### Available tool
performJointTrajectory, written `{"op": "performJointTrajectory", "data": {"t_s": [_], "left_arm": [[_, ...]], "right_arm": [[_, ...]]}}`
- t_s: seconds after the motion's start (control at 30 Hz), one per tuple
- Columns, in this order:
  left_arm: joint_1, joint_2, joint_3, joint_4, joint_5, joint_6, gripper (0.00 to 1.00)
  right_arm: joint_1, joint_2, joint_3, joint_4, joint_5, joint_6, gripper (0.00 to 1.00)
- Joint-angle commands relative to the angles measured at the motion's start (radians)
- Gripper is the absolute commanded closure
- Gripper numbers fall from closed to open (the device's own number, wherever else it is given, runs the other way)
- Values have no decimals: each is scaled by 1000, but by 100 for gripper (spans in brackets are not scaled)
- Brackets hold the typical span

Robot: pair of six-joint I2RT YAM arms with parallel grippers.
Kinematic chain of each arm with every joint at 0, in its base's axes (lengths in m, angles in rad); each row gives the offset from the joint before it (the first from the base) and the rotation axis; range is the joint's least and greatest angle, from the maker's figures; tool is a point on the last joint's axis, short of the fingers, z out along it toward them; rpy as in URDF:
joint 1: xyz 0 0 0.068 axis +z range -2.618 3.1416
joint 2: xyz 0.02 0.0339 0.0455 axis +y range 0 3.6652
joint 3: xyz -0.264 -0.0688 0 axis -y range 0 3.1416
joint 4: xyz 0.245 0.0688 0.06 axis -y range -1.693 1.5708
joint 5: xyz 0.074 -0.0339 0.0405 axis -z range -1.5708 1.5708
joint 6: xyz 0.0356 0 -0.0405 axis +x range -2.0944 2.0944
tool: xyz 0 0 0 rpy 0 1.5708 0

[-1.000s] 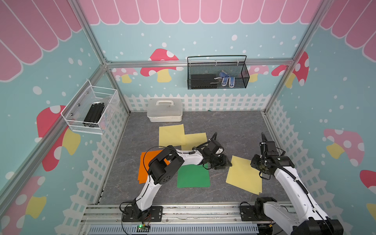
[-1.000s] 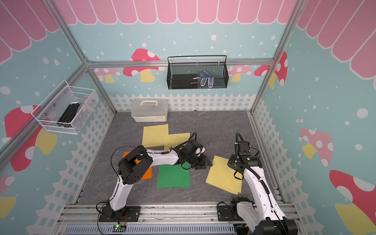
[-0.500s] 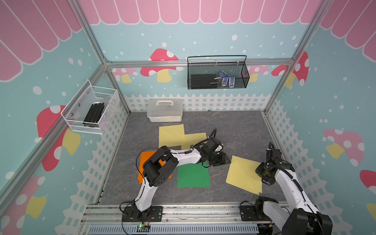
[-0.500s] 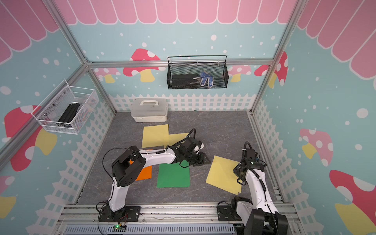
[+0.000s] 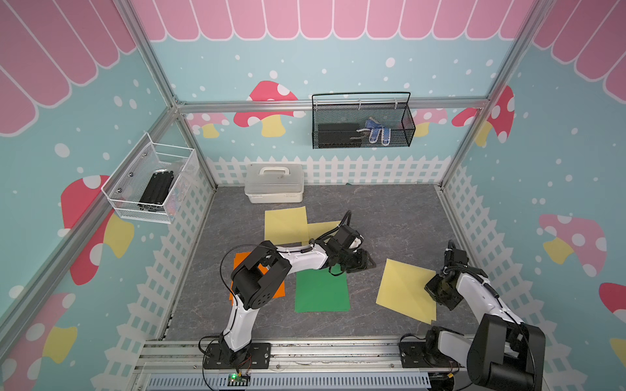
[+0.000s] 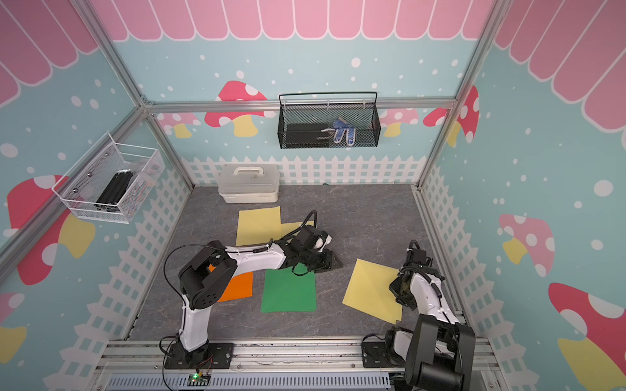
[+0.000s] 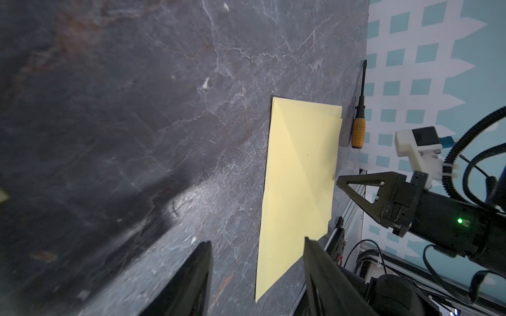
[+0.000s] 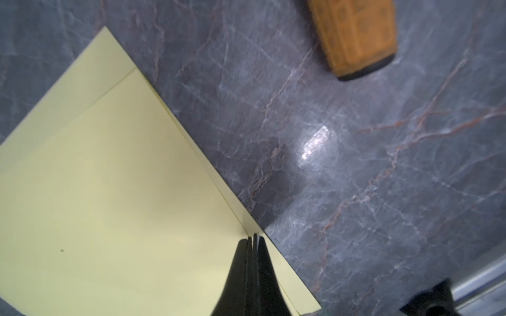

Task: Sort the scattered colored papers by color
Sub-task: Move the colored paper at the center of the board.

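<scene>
Far left of a top view, fixed to the wall: white wire basket (image 5: 152,184) with dark bars inside. Left of centre, against the back fence: white lidded box (image 5: 274,182), closed. Below it, flat on the grey table (image 5: 399,216): two pale yellow papers (image 5: 286,225), overlapping, the right one partly hidden behind the left arm (image 5: 298,259). Lower left of centre: orange paper (image 6: 237,287), largely covered by that arm's elbow. Just right of it, not touching: green paper (image 5: 321,292), flat, edges roughly square to the frame. At the green sheet's upper right corner: left gripper (image 5: 367,262), low over bare table. In the left wrist view, fingers (image 7: 194,276) spread wide, nothing between them. Upper centre, on the back wall: black mesh basket (image 5: 362,125) holding a dark block and a blue-and-white item. Right of centre: yellow stack (image 5: 404,291), lying askew, a lower sheet peeking out at the bottom corner. At that stack's right edge: right gripper (image 8: 253,238), jaws pressed together, tips at the top sheet's edge. Not determinable whether a sheet is pinched or merely touched. Beyond the stack, by the right fence, shown in both wrist views: screwdriver (image 7: 358,131), orange handle, lying on the table just clear of the paper.
</scene>
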Motion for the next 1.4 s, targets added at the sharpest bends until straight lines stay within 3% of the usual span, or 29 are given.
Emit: {"op": "performJointTrajectory", "data": {"t_s": [0.0, 0.43, 0.9, 1.2, 1.37], "left_arm": [[6, -46, -14, 22, -9, 11, 44], [23, -93, -34, 10, -27, 14, 44], [46, -81, -13, 3, -16, 17, 44], [84, -110, -25, 0, -28, 34, 44], [152, -165, -39, -39, -56, 81, 44]], "right_arm": [[-7, 35, -19, 25, -34, 0, 97], [-9, 158, 9, 111, -111, -21, 97], [-4, 378, 158, 176, -214, -184, 96], [2, 440, 237, 187, -171, -206, 83], [32, 308, 248, 174, -158, -206, 75]]}}
